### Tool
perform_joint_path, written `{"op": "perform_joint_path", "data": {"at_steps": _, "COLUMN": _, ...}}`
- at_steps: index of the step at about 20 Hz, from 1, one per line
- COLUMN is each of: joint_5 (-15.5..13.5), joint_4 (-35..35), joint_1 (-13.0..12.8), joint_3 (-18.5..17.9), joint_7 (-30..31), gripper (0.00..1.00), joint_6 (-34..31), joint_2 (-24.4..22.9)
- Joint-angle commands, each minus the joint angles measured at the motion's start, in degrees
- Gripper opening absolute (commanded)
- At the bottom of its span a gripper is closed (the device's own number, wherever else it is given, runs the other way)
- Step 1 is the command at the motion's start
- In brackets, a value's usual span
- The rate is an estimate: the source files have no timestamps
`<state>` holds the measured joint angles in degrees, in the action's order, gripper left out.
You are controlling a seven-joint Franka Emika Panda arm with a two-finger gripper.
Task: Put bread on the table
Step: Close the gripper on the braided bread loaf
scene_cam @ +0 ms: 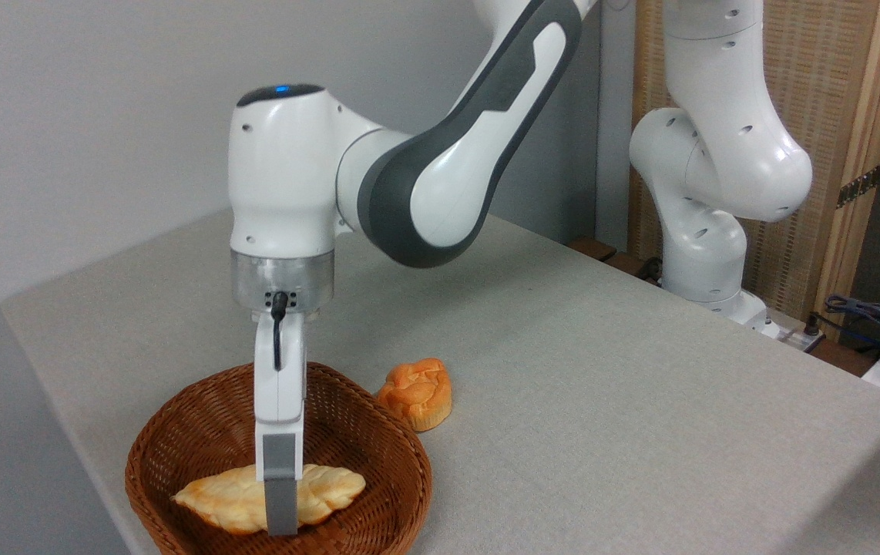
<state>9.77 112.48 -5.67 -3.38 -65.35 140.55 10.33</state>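
Observation:
The bread [336,486], a long pale golden braided loaf, lies in the brown wicker basket [403,455] at the front left of the table [602,370]. My gripper [283,515] reaches straight down into the basket over the loaf's middle. I see it edge-on. Its near grey finger [282,493] stands in front of the loaf and covers part of it. The far finger is hidden behind, so the gap between the fingers does not show. The loaf still rests on the basket's bottom.
A smaller deep-orange bun [417,395] sits on the table just right of the basket. The arm's white base [706,254] stands at the table's far right edge, with cables [879,316] beyond it. A grey wall runs behind.

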Motion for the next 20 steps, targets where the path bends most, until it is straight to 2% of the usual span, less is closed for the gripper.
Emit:
{"op": "perform_joint_path", "data": {"at_steps": 1, "joint_5": 1.05, "joint_4": -0.15, "joint_1": -0.13, "joint_3": 0.21, "joint_7": -0.83, "gripper": 1.00, "joint_6": 0.43, "joint_2": 1.18}}
{"op": "perform_joint_path", "data": {"at_steps": 2, "joint_5": 0.96, "joint_4": -0.15, "joint_1": -0.13, "joint_3": 0.30, "joint_7": -0.66, "gripper": 0.94, "joint_6": 0.34, "joint_2": 1.27}}
{"op": "perform_joint_path", "data": {"at_steps": 3, "joint_5": 0.78, "joint_4": -0.15, "joint_1": -0.13, "joint_3": 0.48, "joint_7": -0.66, "gripper": 0.80, "joint_6": 0.34, "joint_2": 1.27}}
{"op": "perform_joint_path", "data": {"at_steps": 4, "joint_5": 0.69, "joint_4": -0.15, "joint_1": -0.13, "joint_3": 1.26, "joint_7": -0.66, "gripper": 0.63, "joint_6": 0.34, "joint_2": 1.35}}
{"op": "perform_joint_path", "data": {"at_steps": 5, "joint_5": 0.61, "joint_4": -0.15, "joint_1": -0.13, "joint_3": 1.44, "joint_7": -0.57, "gripper": 0.38, "joint_6": 0.34, "joint_2": 1.27}}
{"op": "perform_joint_path", "data": {"at_steps": 6, "joint_5": 0.61, "joint_4": -0.15, "joint_1": -0.13, "joint_3": 1.53, "joint_7": -0.66, "gripper": 0.25, "joint_6": 0.25, "joint_2": 1.27}}
{"op": "perform_joint_path", "data": {"at_steps": 10, "joint_5": 0.52, "joint_4": -0.15, "joint_1": -0.13, "joint_3": 1.97, "joint_7": -0.66, "gripper": 0.17, "joint_6": 0.16, "joint_2": 1.35}}
{"op": "perform_joint_path", "data": {"at_steps": 14, "joint_5": 0.43, "joint_4": -0.15, "joint_1": -0.13, "joint_3": 1.97, "joint_7": -0.57, "gripper": 0.15, "joint_6": 0.07, "joint_2": 1.27}}
{"op": "perform_joint_path", "data": {"at_steps": 17, "joint_5": -0.01, "joint_4": -0.15, "joint_1": -0.22, "joint_3": 2.06, "joint_7": -0.39, "gripper": 0.10, "joint_6": -0.10, "joint_2": 1.09}}
{"op": "perform_joint_path", "data": {"at_steps": 18, "joint_5": -1.14, "joint_4": -0.24, "joint_1": -0.22, "joint_3": 2.15, "joint_7": -0.39, "gripper": 0.09, "joint_6": -0.36, "joint_2": 0.92}}
{"op": "perform_joint_path", "data": {"at_steps": 20, "joint_5": -5.44, "joint_4": -0.50, "joint_1": -0.22, "joint_3": 2.67, "joint_7": -0.31, "gripper": 0.09, "joint_6": -1.41, "joint_2": 0.04}}
